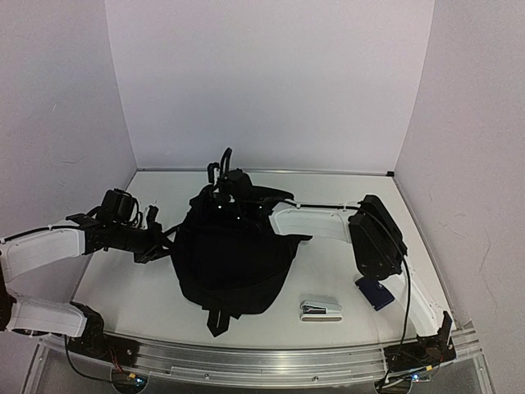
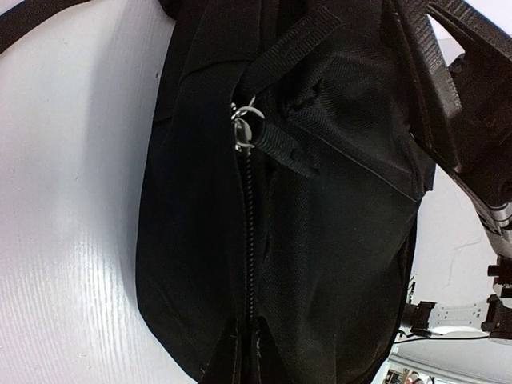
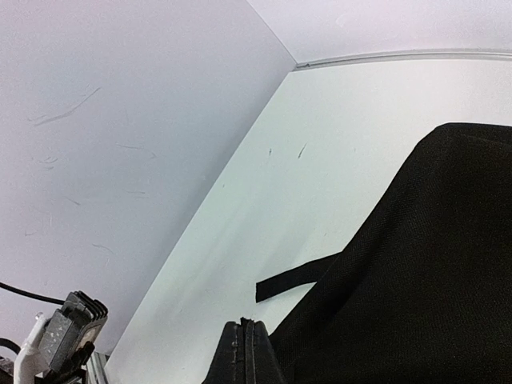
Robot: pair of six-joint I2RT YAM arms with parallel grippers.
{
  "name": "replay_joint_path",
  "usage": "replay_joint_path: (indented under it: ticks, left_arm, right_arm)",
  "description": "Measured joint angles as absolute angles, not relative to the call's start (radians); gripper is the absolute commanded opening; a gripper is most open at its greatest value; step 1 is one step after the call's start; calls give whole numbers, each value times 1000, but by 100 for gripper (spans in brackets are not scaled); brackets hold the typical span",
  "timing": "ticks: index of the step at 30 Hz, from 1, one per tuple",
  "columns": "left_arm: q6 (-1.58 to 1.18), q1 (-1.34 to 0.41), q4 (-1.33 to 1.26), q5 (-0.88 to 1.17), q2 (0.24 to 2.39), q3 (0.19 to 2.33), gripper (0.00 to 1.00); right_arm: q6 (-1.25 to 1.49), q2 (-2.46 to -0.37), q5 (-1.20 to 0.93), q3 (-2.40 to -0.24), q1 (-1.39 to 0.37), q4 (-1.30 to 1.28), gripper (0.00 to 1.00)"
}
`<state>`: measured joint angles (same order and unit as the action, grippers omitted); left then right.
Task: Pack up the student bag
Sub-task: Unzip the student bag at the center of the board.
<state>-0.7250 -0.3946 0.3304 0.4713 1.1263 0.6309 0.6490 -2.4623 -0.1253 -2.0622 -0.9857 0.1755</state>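
The student bag (image 1: 230, 258), black and bulky, sits mid-table with its top raised toward the back. My left gripper (image 1: 158, 238) is at its left side. In the left wrist view the fingers (image 2: 251, 324) are shut on the bag's fabric (image 2: 336, 208), right where the closed zipper line ends. A metal zipper pull (image 2: 243, 128) hangs free farther up. My right gripper (image 1: 232, 187) is at the bag's top. In the right wrist view it (image 3: 250, 326) is shut, with nothing to be seen between the tips, and the bag (image 3: 424, 272) is close on the right.
A loose black strap (image 3: 296, 278) lies on the white table (image 1: 344, 271). A small silver stapler-like object (image 1: 320, 309) and a dark blue flat item (image 1: 376, 293) lie at the front right. White walls close off the left, back and right.
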Motion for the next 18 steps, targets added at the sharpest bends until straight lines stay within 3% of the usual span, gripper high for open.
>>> replay_joint_path:
  ticks: [4,5,9,10,13,18]
  left_arm:
    - [-726,-395,322,471,1126,623,0]
    - [-727,-395,320,470,1125,621,0]
    - [-733,-392,323,449,1117,617,0]
    - [-732,-388,323,451,1115,617,0]
    - [-725,-337,327,471,1115,618,0]
    - [-652,-228,368,487,1195,705,0]
  right_arm:
    - [656,-2488,-125,-2068,-990,192,1]
    - [656,-2488,-125,-2068,-991,191,8]
    - [646,-2475,-120,-2047,-993,219,60]
    - [638,-2461,-114,-2025,-995,224,67]
    - [598,-2368,-72,-1904,-1007,223,80]
    - [532,-2142,50,-1712,-1022,194,90]
